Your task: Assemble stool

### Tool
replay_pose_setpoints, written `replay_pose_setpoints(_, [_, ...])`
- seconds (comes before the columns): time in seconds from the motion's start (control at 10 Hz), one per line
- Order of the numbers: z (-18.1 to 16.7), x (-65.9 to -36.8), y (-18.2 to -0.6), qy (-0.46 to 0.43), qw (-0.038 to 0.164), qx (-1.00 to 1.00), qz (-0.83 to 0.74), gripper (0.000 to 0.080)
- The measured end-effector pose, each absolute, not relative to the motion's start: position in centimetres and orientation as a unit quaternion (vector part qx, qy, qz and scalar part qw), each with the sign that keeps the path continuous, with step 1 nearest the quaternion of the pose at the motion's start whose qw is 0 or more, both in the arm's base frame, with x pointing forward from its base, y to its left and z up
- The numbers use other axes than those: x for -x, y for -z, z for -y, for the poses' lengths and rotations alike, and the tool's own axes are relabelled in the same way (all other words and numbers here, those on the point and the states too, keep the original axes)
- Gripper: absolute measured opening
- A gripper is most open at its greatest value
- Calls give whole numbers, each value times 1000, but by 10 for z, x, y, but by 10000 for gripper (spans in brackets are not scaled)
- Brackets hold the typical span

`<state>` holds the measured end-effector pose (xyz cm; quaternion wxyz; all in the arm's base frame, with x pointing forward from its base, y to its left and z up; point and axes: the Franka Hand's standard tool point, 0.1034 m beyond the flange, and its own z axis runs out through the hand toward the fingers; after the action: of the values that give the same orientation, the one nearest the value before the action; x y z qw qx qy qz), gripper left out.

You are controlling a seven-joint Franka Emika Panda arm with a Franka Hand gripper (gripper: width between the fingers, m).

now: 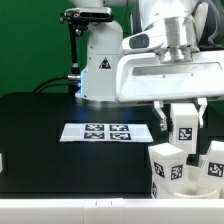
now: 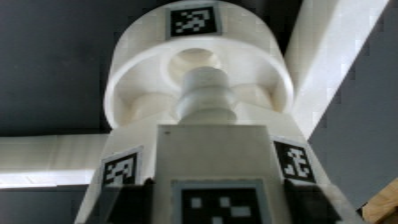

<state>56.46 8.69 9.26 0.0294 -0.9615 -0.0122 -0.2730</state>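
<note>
My gripper (image 1: 183, 118) is shut on a white square stool leg (image 1: 185, 126) with a black-and-white tag, held upright over the other stool parts. In the wrist view the leg (image 2: 222, 175) sits between the dark fingers (image 2: 143, 200), and its short peg (image 2: 208, 85) is still above a round socket of the white disc seat (image 2: 151, 75). The seat (image 1: 190, 188) lies at the front of the exterior view's right. Two more tagged legs (image 1: 165, 160) (image 1: 214, 160) stand up from it either side of the held leg. The peg is not yet seated.
The marker board (image 1: 105, 131) lies on the black table at the middle. The large white robot base (image 1: 100, 65) with a triangle mark stands behind it. A small white part (image 1: 2, 160) shows at the exterior view's left edge.
</note>
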Motion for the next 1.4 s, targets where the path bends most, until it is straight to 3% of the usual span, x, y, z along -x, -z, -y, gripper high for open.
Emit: replay_pose_setpoints(1.4, [-96, -557, -65, 266, 27, 963, 14, 334])
